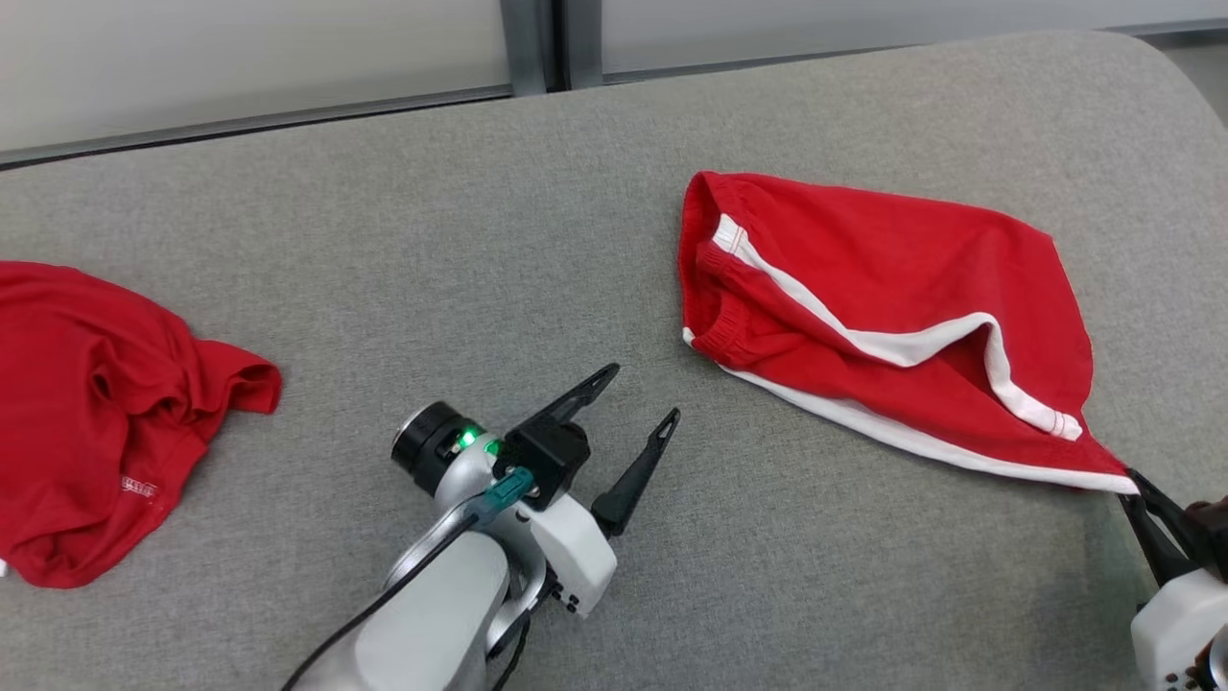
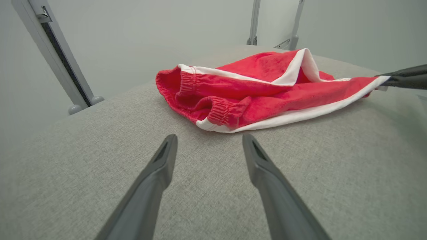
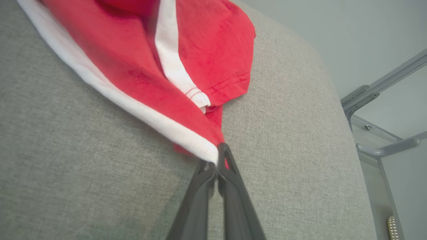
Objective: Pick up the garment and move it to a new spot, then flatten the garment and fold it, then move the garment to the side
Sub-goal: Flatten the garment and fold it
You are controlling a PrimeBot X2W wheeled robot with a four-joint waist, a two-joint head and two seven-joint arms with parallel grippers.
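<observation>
red shorts (image 1: 863, 288) lie on the right half of the grey padded surface (image 1: 480, 240), hem corner near its rounded right edge. wide bare stretch between them and a second red garment (image 1: 86, 413) at far left. left gripper (image 1: 641, 392) is over that gap, jaws spread wide, holding nothing. right wrist view shows the surface's edge beside a metal frame (image 3: 383, 100); left wrist view shows the bunched waistband (image 2: 220, 113). right gripper (image 3: 217, 156) jaws are pressed together, pinching the white-trimmed corner.

Left gripper (image 2: 208, 138): hovering spread wide above the desk (image 2: 83, 140).
Garment (image 2: 253, 96): lying crumpled ahead.
Right gripper (image 2: 392, 79): pinching its white-trimmed corner.
</observation>
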